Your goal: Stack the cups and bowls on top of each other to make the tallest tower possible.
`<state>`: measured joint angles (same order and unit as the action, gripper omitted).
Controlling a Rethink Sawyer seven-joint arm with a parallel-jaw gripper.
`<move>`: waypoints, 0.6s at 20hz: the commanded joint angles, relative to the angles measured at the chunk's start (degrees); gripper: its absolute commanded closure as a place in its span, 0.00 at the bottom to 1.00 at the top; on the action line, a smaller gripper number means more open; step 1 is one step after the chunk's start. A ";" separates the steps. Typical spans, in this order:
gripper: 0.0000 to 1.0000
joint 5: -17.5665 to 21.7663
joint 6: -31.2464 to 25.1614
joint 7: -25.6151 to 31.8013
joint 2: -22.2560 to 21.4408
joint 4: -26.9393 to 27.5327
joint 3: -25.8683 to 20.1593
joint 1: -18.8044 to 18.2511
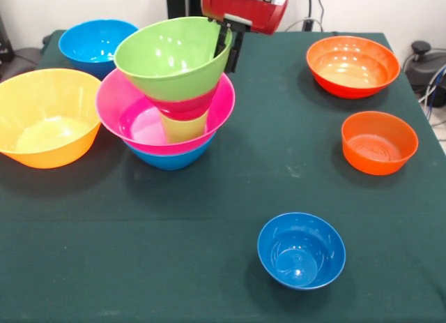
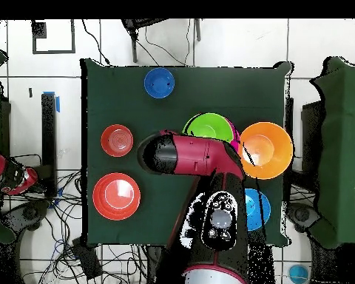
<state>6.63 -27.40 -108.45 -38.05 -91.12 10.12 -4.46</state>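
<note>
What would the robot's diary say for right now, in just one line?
gripper: at green bowl rim | green bowl: tilted, atop tower | loose bowls: yellow-orange, blue, orange

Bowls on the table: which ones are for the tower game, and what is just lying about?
For the job:
the tower
yellow bowl
blue bowl at the back
big orange bowl
smaller orange bowl
small blue bowl

Just lying about:
cables on the floor
black gear beside the table
</note>
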 commanded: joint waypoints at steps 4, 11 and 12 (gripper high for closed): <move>1.00 -0.51 0.41 -8.18 4.39 -1.62 -3.20 3.12; 1.00 0.14 -2.44 -7.69 5.49 0.06 -0.75 4.12; 1.00 0.41 -3.24 -7.51 5.65 0.13 -0.16 4.30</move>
<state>6.60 -27.39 -108.45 -37.31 -90.60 12.16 -1.61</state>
